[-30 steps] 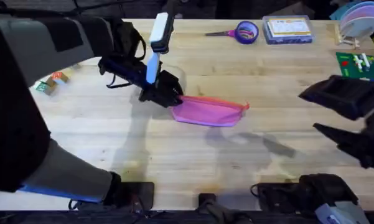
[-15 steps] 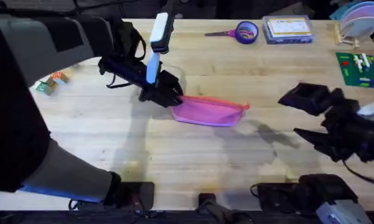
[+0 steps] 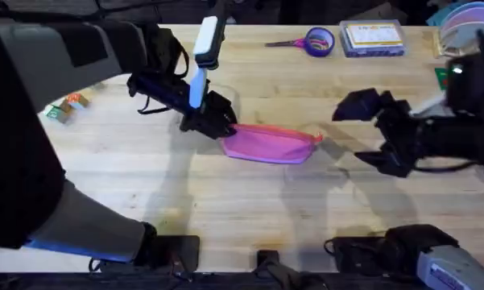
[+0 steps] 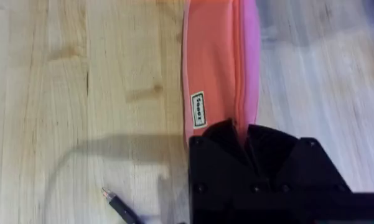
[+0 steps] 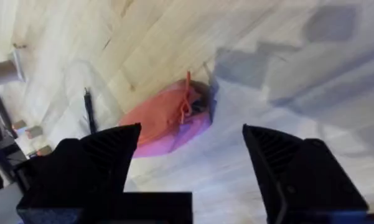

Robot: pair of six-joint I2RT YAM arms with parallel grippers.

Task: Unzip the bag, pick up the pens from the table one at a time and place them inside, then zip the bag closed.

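The pink bag (image 3: 270, 143) is held upright, its zip closed along the top. My left gripper (image 3: 223, 127) is shut on the bag's left end; in the left wrist view the black fingers (image 4: 227, 134) pinch the bag (image 4: 215, 62) at the zip line. My right gripper (image 3: 356, 134) hovers open just right of the bag's right end, apart from it. In the right wrist view the bag (image 5: 155, 124) and its orange zip cord (image 5: 187, 99) lie beyond my open right gripper (image 5: 193, 165). One dark pen (image 4: 117, 204) (image 5: 87, 109) lies beside the left gripper.
Purple-handled scissors (image 3: 310, 40) and a clear plastic box (image 3: 373, 38) sit at the far edge. Small coloured blocks (image 3: 64, 107) lie at the left. A green board (image 3: 465, 84) and a rack of plates (image 3: 465, 20) stand at the far right.
My right arm has swung left and forward from the table's right edge toward the bag's right end, staying open. The left gripper and the bag have not moved.
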